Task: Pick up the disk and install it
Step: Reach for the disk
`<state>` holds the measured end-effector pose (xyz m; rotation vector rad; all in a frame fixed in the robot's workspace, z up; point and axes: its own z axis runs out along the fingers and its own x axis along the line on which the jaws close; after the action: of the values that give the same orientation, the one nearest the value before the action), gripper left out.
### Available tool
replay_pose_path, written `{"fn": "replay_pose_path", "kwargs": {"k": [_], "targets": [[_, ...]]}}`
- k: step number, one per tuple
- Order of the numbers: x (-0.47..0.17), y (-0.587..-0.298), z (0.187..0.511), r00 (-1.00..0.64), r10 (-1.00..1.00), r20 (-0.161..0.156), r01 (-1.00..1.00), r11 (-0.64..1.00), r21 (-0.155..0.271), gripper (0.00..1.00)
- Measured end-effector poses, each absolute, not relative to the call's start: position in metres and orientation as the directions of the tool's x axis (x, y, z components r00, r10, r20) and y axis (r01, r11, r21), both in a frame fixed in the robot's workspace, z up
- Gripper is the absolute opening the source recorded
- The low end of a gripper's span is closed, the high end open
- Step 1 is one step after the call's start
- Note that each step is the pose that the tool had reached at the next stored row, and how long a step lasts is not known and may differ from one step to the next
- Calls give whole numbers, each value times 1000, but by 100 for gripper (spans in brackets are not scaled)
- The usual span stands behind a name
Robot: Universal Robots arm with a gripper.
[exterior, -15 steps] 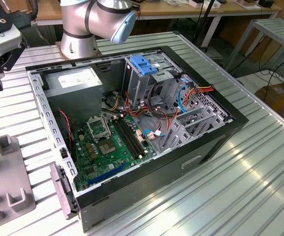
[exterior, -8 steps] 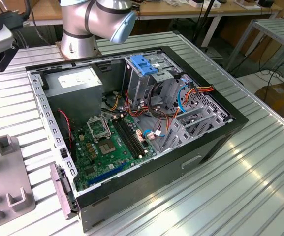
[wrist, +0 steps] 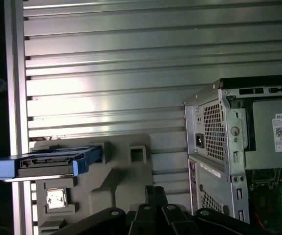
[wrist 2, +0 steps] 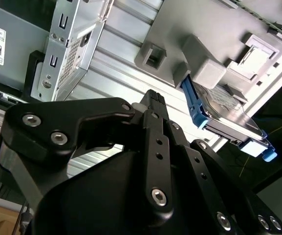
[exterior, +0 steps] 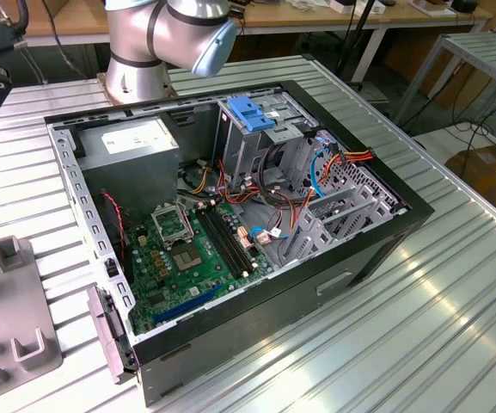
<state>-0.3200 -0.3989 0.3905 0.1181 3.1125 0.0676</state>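
Note:
The disk [wrist: 48, 161] stands on edge in a slot of a grey holder [wrist: 126, 176] on the ribbed metal table. It is a silver-grey drive with blue rails; in the second wrist view the disk [wrist 2: 228, 125] shows its label face and a blue rail end. My gripper [wrist: 154, 192] hangs above the table between the holder and the computer case, a short way off the disk. Its black fingers meet, shut with nothing in them. In the second wrist view the gripper [wrist 2: 150, 98] points at the holder [wrist 2: 204, 29].
The open computer case [exterior: 385, 232] lies on the table with its motherboard [exterior: 187, 258] exposed. Inside are a metal cage with a blue handle [exterior: 252, 112], a grey power supply box [exterior: 131, 142] and loose cables [exterior: 316, 172]. The arm's base [exterior: 144, 52] stands behind the case.

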Motion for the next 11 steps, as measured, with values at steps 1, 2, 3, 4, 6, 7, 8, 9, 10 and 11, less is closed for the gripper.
{"fn": "replay_pose_path", "kwargs": {"k": [1,2,3,4,6,7,8,9,10,11], "targets": [[-322,-399,390,-997,76,-24,75,996,44,10],[-323,-399,390,-997,76,-24,75,996,44,10],[-325,-399,390,-997,76,-24,75,996,44,10],[-326,-399,390,-997,76,-24,75,996,44,10],[-329,-399,390,-997,76,-24,75,996,44,10],[-331,-399,390,-997,76,-24,75,996,44,10],[-332,-399,390,-997,76,-24,75,996,44,10],[-334,-399,390,-997,76,-24,75,996,44,10],[-336,-399,390,-997,76,-24,75,996,44,10],[-338,-399,390,-997,76,-25,75,996,44,10]]}}
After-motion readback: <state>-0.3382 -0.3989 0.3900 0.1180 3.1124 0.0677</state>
